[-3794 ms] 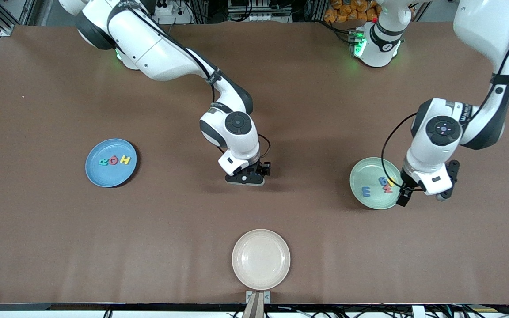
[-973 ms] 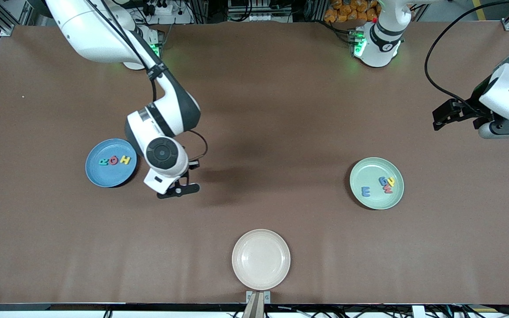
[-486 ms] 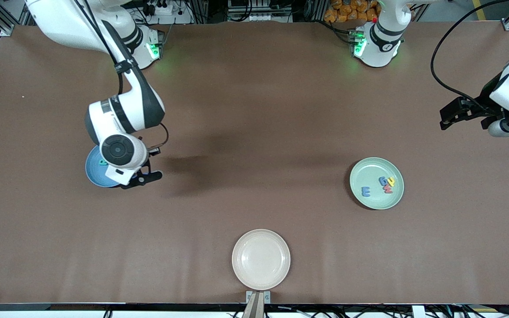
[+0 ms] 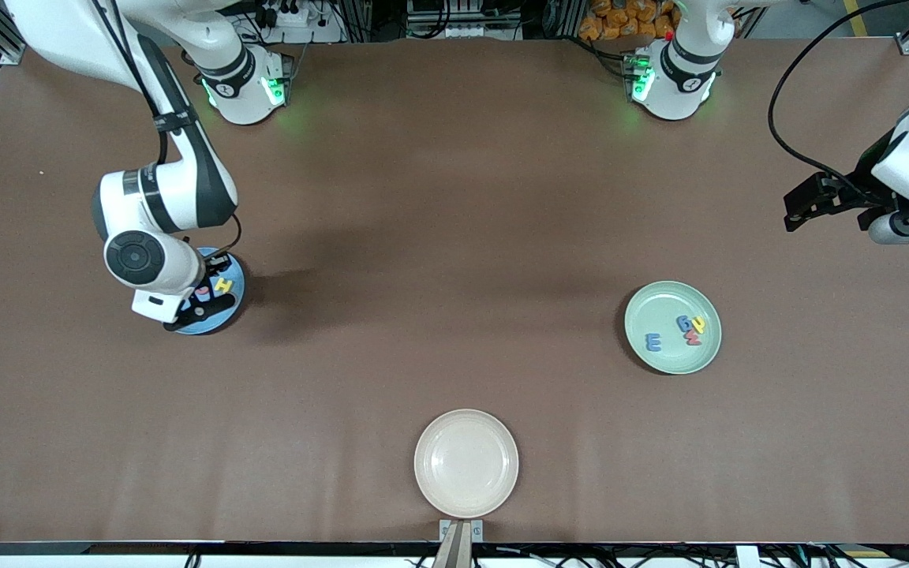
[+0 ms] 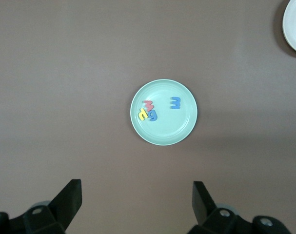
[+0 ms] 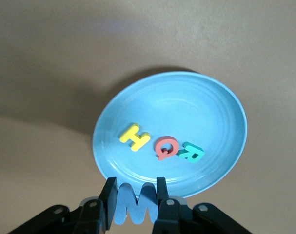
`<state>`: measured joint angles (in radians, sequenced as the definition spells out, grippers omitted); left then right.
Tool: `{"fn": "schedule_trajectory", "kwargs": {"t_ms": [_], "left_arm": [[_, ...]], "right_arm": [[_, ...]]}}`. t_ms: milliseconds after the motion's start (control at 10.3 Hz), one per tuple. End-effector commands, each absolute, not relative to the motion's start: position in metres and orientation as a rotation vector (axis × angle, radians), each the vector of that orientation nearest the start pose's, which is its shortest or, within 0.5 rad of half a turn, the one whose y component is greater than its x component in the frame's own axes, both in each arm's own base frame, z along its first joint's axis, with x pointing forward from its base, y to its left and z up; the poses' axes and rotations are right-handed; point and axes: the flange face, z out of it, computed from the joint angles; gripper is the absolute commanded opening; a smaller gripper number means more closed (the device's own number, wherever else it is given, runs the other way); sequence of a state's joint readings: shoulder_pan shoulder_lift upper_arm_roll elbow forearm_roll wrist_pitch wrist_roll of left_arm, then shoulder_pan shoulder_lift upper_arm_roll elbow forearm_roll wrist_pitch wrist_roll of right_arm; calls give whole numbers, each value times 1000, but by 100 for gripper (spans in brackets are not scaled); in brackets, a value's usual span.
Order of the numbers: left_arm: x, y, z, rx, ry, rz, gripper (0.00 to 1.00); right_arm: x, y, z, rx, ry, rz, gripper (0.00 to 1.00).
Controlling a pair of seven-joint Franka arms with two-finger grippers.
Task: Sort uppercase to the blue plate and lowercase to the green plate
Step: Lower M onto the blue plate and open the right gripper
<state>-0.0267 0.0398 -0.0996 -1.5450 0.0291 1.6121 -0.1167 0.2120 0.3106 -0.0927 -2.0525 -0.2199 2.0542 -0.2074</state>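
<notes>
Right claw (image 6: 134,204) carried blue W (image 6: 133,202) over blue plate (image 6: 226,126).

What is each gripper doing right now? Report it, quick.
Left gripper: open, empty, waiting high over the table with the green plate below.
Right gripper: shut on the blue W, over the blue plate.

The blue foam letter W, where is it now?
The blue foam letter W is held in the shut right pincer, above the round sky-blue plate.

High front camera overlooks the whole table (image 4: 454,237); both wrist cameras look down.
</notes>
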Motion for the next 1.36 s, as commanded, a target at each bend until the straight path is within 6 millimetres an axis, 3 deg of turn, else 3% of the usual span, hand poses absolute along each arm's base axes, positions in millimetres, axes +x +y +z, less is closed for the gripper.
{"fn": "schedule_trajectory", "kwargs": {"t_ms": [0, 195, 486, 778, 876, 1070, 1265], "left_arm": [[567, -70, 617, -3104, 60, -26, 100], [569, -72, 615, -3104, 65, -19, 100], [569, -70, 615, -3103, 61, -19, 100], [569, -67, 615, -3103, 51, -19, 100], [569, -67, 615, -3103, 51, -19, 100], [569, -67, 615, -3103, 49, -19, 100], [569, -67, 614, -3103, 49, -17, 100]], "right_arm": [[532, 34, 260, -3221, -779, 467, 29], [528, 21, 246, -3212, -797, 434, 30], [521, -16, 227, -3200, -774, 518, 31], [522, -22, 216, -3199, -786, 503, 61], [522, -22, 212, -3195, -781, 514, 83], [523, -21, 213, -3200, -767, 499, 90], [524, -20, 229, -3218, -684, 514, 97]]}}
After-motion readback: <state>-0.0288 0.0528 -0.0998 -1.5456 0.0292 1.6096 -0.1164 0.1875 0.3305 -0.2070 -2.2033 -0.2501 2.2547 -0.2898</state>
